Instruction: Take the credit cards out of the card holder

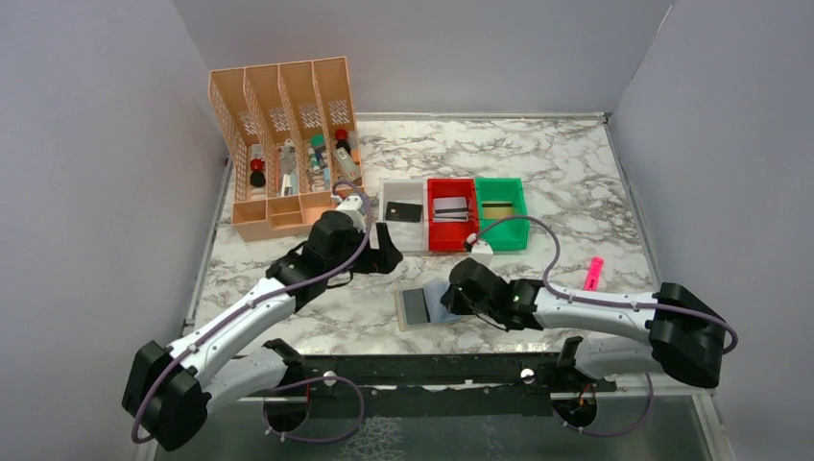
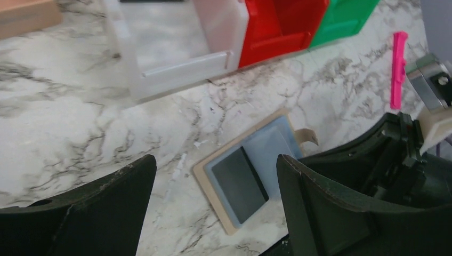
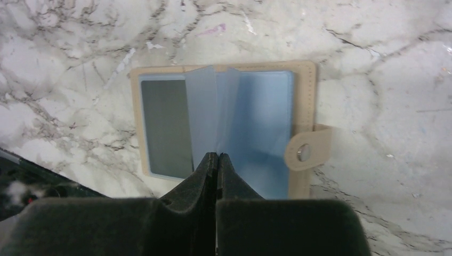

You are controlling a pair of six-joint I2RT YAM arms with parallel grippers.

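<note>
The card holder (image 1: 429,309) lies open near the table's front edge, tan-bordered with blue-grey panels (image 3: 266,117). A dark credit card (image 3: 165,128) sits in its left pocket, seen also in the left wrist view as a dark card (image 2: 240,184). My right gripper (image 3: 217,156) is shut, with its tips at the holder's middle fold where thin sleeves (image 3: 205,112) stand up. My left gripper (image 2: 214,158) is open and empty, above the marble between the white bin and the holder (image 2: 277,141). A black card (image 1: 403,211), a silver-grey card (image 1: 449,207) and a gold-striped card (image 1: 496,210) lie in the bins.
White bin (image 1: 401,232), red bin (image 1: 451,235) and green bin (image 1: 503,232) stand in a row behind the holder. An orange slotted organizer (image 1: 288,144) stands at the back left. A pink marker (image 1: 592,274) lies to the right. Grey walls enclose the table.
</note>
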